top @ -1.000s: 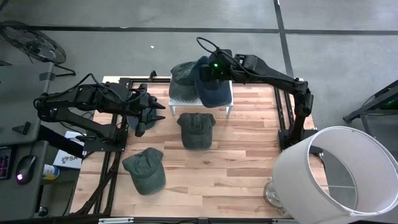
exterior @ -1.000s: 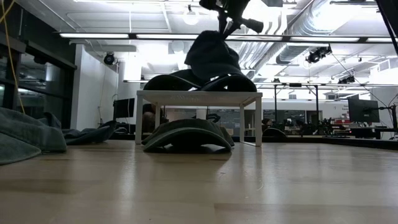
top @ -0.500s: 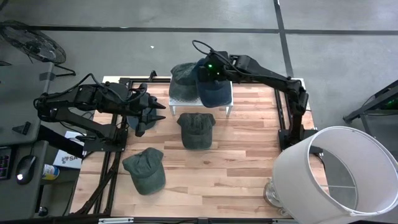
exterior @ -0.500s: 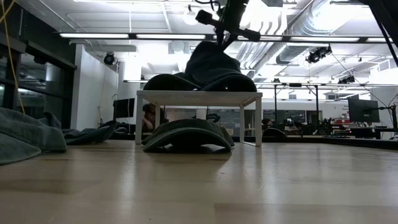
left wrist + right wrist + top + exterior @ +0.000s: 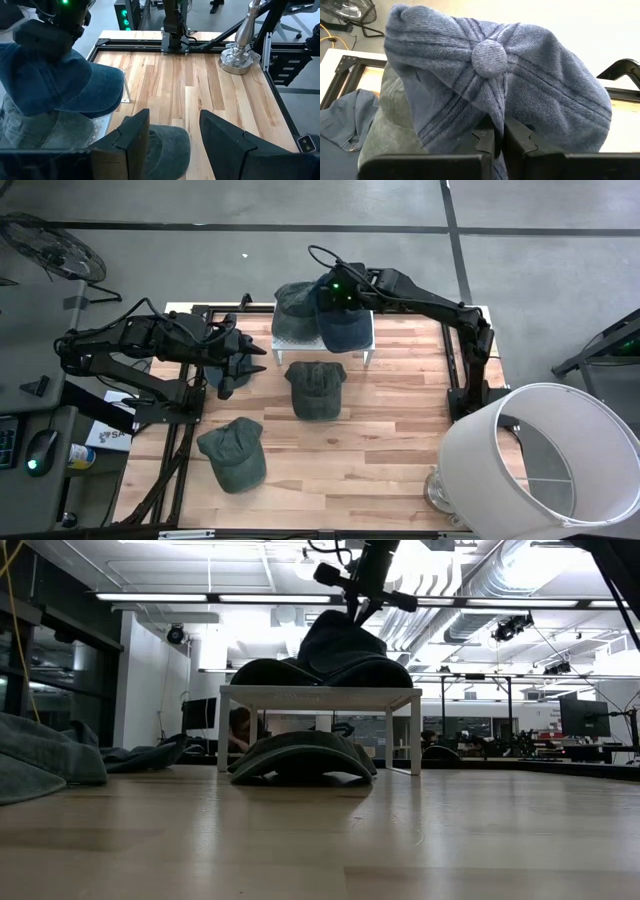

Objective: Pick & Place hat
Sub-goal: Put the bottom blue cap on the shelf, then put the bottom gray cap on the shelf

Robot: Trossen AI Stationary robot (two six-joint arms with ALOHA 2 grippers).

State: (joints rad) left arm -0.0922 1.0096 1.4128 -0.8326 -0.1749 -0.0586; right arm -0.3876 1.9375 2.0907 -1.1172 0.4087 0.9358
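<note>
While we look down, high view: right gripper [image 5: 335, 292] over the blue hat [image 5: 345, 326] on the white stand [image 5: 368, 342]; left gripper [image 5: 252, 351] waits near the table's left edge.
Low view: we see the blue hat held atop the stand.
Left wrist: fingers [image 5: 132, 135] spread, holding nothing.
Right wrist: fingers [image 5: 485, 137] pinching blue hat fabric.

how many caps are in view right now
5, maybe more hidden. A blue cap and a grey-green cap on the white stand; a green cap on the table before it; another green cap nearer the front; a blue one under the left arm.
</note>
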